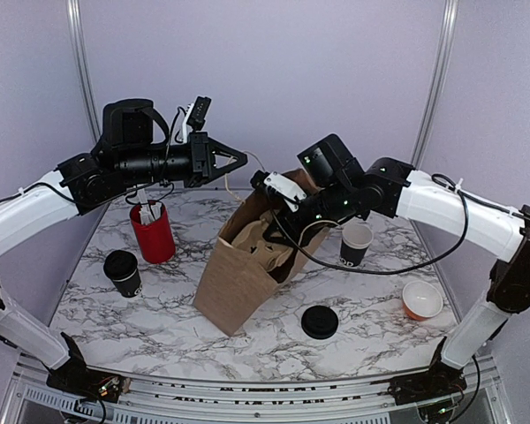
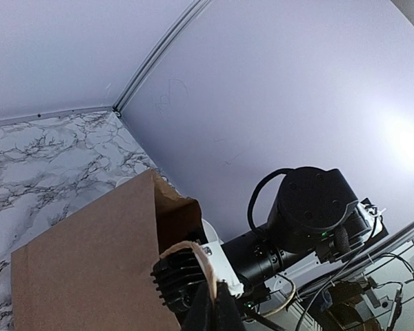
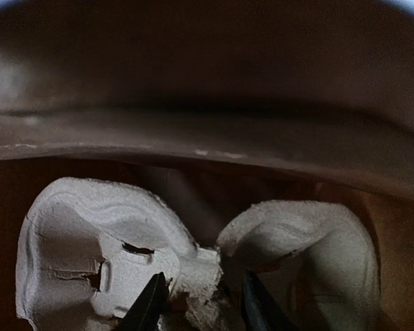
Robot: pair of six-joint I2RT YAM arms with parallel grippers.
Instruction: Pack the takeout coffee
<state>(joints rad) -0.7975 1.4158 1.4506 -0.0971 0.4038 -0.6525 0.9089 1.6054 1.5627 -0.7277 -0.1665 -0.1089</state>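
1. The left gripper (image 1: 243, 161) has its jaws pressed together on the cord handle (image 2: 181, 246), lifting the mouth of the paper bag (image 1: 238, 283).
2. The right gripper (image 3: 200, 307) is just inside the bag's mouth, jaws partly spread and pinching the centre rib of the pulp tray (image 3: 96, 255).
3. The takeout coffee (image 1: 124, 272) stands on the table (image 1: 159, 318) left of the bag, near the red holder (image 1: 152, 231), and is untouched.
4. Advice: seat the tray flat on the bag's floor before releasing it, and hold the handle taut so the mouth is wide enough for the cup.
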